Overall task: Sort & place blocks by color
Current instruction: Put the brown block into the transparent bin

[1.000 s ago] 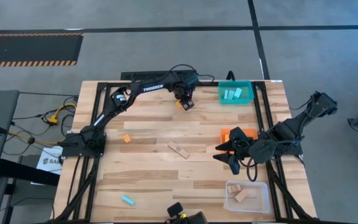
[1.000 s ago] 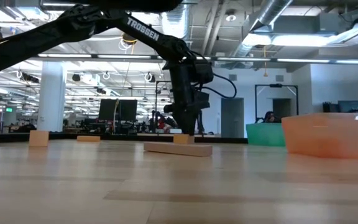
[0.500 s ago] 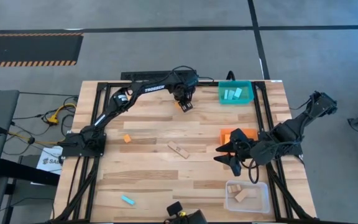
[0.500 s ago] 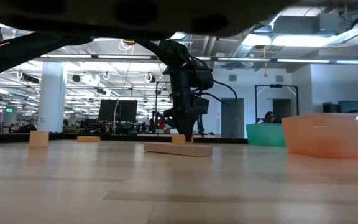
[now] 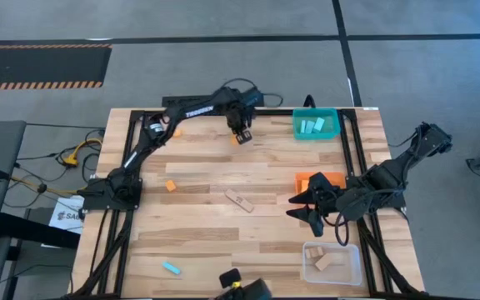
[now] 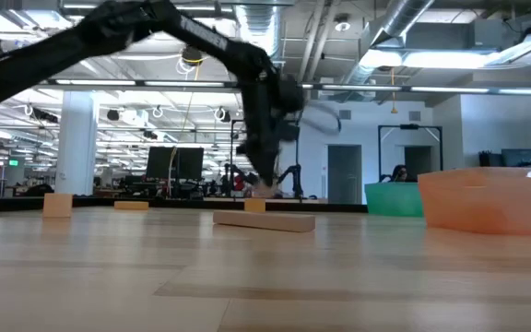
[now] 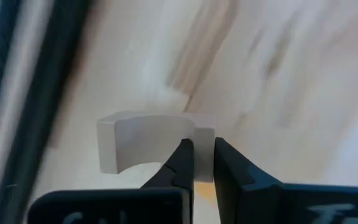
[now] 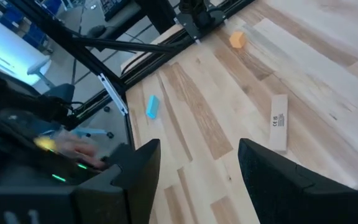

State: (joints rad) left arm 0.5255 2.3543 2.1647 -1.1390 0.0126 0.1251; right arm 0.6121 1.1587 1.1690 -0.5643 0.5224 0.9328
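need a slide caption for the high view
Left gripper shut above an orange block near the teal bin; right gripper waits open beside the orange bin.

Table top (image 5: 207, 175): pale wood planks, light and darker stripes
Table frame (image 5: 344, 150): black
Arms: dark, white lettering on the left arm
Far bin (image 5: 316, 134): teal, light blue blocks (image 5: 311, 125) inside
Middle bin (image 5: 307, 178): orange
Near bin (image 5: 311, 267): clear, tan blocks (image 5: 324, 259) inside
Loose blocks: orange (image 5: 170, 186), tan wood (image 5: 240, 200), cyan (image 5: 171, 267)
Floor (image 5: 223, 67): grey, black lines, orange-and-black hazard stripes (image 5: 40, 64)
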